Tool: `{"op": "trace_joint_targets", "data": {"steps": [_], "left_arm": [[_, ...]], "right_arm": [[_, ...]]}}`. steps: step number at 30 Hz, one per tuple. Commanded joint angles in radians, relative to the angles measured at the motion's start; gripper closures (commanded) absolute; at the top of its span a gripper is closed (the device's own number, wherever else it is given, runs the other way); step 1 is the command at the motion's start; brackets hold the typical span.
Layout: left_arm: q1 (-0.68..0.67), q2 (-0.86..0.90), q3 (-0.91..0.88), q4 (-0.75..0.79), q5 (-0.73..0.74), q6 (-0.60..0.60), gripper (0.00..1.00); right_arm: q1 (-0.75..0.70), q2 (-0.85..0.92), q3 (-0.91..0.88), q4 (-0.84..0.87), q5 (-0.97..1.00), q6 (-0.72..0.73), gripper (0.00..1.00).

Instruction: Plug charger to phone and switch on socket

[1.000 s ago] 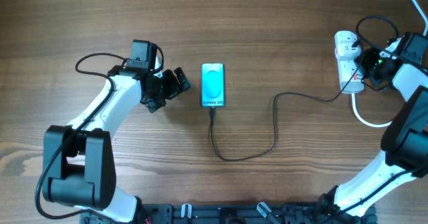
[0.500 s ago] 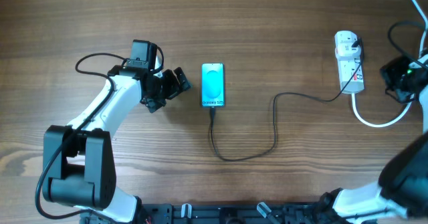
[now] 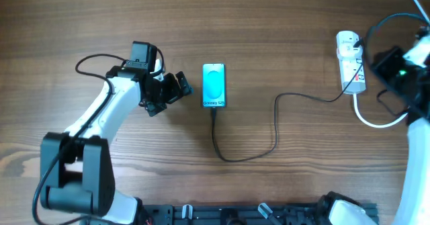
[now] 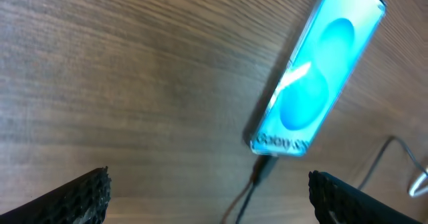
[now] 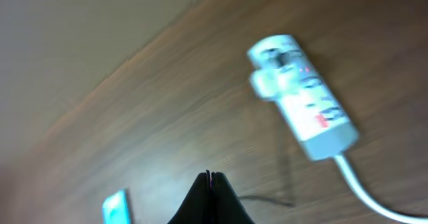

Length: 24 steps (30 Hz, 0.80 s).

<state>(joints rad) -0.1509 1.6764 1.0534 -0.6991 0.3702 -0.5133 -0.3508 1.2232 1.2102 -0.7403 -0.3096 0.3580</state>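
The phone (image 3: 213,85) lies flat in the middle of the surface (image 3: 282,30), and the charger (image 3: 276,124) seems to sit in its lower end. So the step in hand is the socket (image 3: 349,64), near the right edge. The right tool (image 5: 209,179), clenched on nothing, hovers beside it. Next, I think, it must draw back from the socket and open. The left tool (image 3: 177,89) stands released near the phone.

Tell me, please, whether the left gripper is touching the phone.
Apart. The overhead view shows a strip of bare table between the left gripper and the phone.
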Motion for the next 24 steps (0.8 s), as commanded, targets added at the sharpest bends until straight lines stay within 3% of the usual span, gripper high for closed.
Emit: {"op": "trace_joint_targets", "data": {"steps": [1,11,24], "left_arm": [[-0.006,-0.095,-0.005,-0.037,0.035,0.085,0.00],[-0.104,-0.317,-0.005,-0.098,0.033,0.148,0.00],[-0.262,-0.608,-0.005,-0.194,-0.092,0.169,0.00]], "right_arm": [[0.127,-0.094,0.002,-0.026,-0.005,-0.052,0.96],[0.443,-0.211,-0.008,-0.173,0.003,-0.122,0.96],[0.505,-0.327,-0.046,-0.333,0.010,-0.122,0.96]]}}
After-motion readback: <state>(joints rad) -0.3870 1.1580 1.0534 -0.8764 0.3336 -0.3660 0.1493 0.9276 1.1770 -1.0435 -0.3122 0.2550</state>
